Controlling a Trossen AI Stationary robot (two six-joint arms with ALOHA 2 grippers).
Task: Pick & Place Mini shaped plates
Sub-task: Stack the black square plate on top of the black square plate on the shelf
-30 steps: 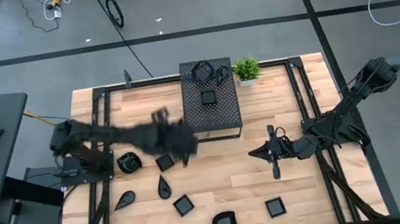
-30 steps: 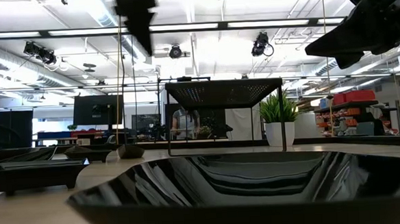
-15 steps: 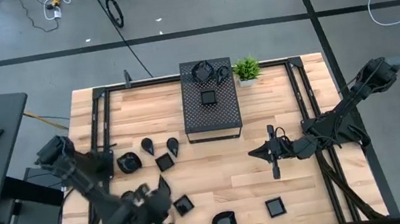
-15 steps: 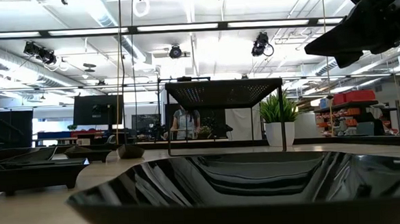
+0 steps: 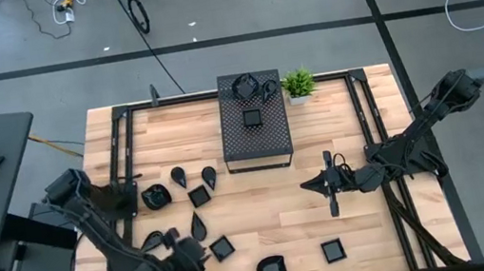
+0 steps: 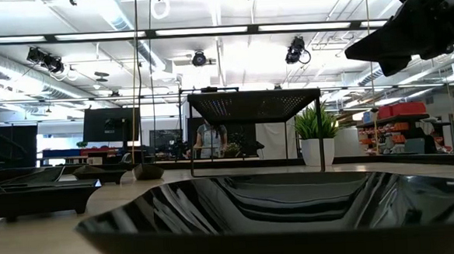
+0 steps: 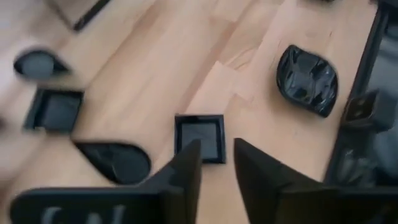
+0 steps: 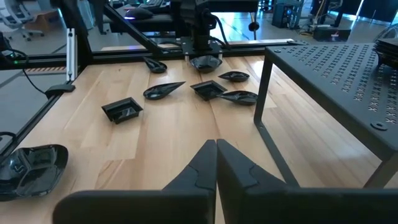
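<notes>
Several small glossy black plates lie flat on the wooden table: a square plate [image 5: 222, 248], teardrop plates [image 5: 198, 226] [image 5: 152, 240], a rounded plate [image 5: 271, 270] and a square one [image 5: 333, 251] near the front edge, and more [image 5: 178, 177] left of the black perforated box [image 5: 255, 133]. Three plates rest on the box top [image 5: 250, 119]. My left gripper [image 5: 198, 257] is open and empty, held above the table near the front left. The square plate [image 7: 199, 137] lies below its fingertips [image 7: 189, 155]. My right gripper [image 5: 307, 184] is shut and empty, held above the table's right half [image 8: 216, 146].
A small green potted plant [image 5: 298, 83] stands at the far edge, right of the box. Black frame rails [image 5: 123, 172] run along the table's left and right sides. Bare wood [image 5: 271, 203] lies between the box and the front plates. A person stands far behind the table [image 6: 210, 139].
My left gripper has swung from beside the box's left side toward the table's near edge and come down a little near the square plate at the front left. The plates left of the box, hidden by the arm before, now show. My right arm has kept still.
</notes>
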